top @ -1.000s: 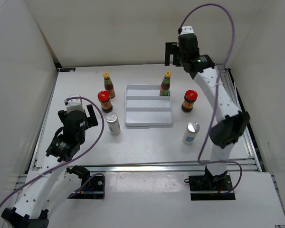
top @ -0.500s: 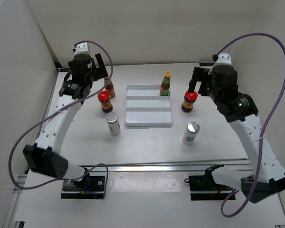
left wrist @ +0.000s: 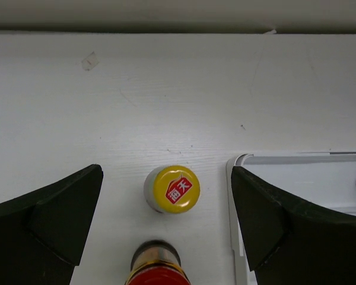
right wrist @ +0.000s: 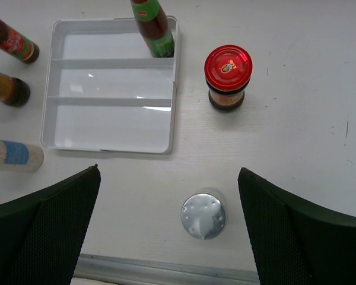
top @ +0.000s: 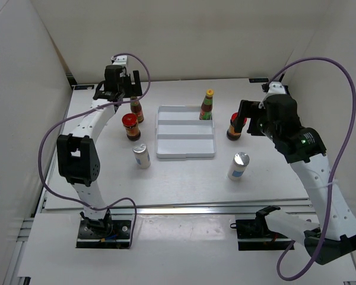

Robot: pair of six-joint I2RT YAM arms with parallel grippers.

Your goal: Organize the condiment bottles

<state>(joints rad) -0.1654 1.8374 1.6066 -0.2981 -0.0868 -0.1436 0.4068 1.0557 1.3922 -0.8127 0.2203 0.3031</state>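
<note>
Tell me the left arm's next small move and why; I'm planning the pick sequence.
Probably lower the left end effector straight down around the yellow-capped bottle. In the wrist view its jaws stand open with the cap between them. The bottle stands on the table outside the white tray, next to a red-lidded jar.

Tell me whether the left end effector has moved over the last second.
Yes. The left end effector swung from near-left of the white tray to its far-left corner, above the yellow-capped bottle.
</note>
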